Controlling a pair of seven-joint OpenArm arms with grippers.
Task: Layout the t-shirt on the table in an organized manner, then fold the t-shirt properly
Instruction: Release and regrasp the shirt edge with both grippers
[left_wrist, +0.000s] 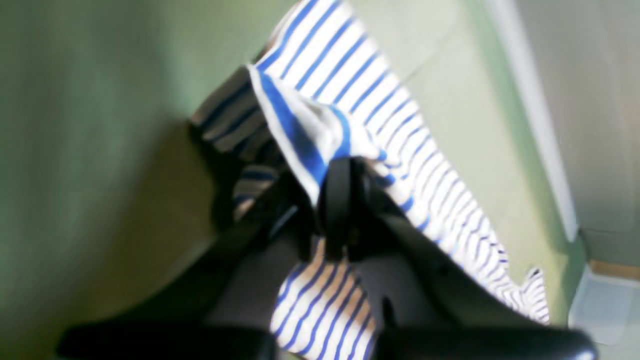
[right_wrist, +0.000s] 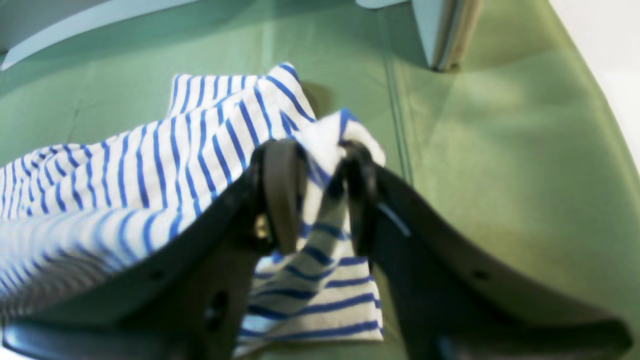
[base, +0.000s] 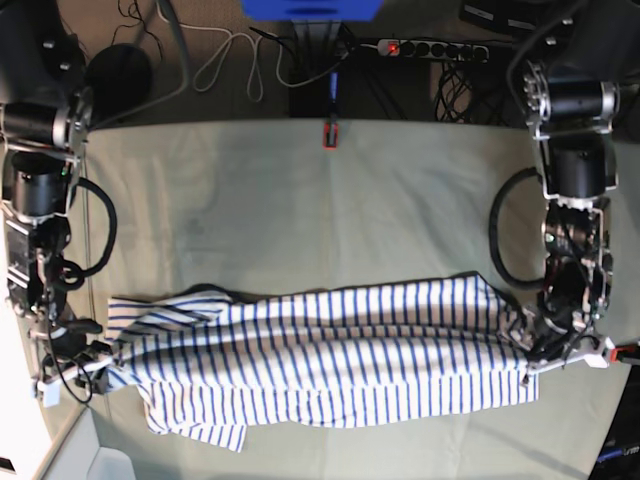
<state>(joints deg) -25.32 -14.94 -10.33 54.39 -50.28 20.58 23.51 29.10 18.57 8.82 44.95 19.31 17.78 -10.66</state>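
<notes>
On table (base: 300, 200), t-shirt (base: 330, 350) stretched between end effectors

free: far half of table (base: 300, 190) | blocked: near strip, t-shirt (base: 330, 350) spans both arms

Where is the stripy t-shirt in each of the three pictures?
Left wrist view: the t-shirt runs from top middle to lower right, a fold pinched in the left gripper.
Right wrist view: it fills the left and middle, a bunch between the right gripper jaws.
Base view: it stretches across the lower half, between both arms.
Shared landmark: the green table under it.
</notes>
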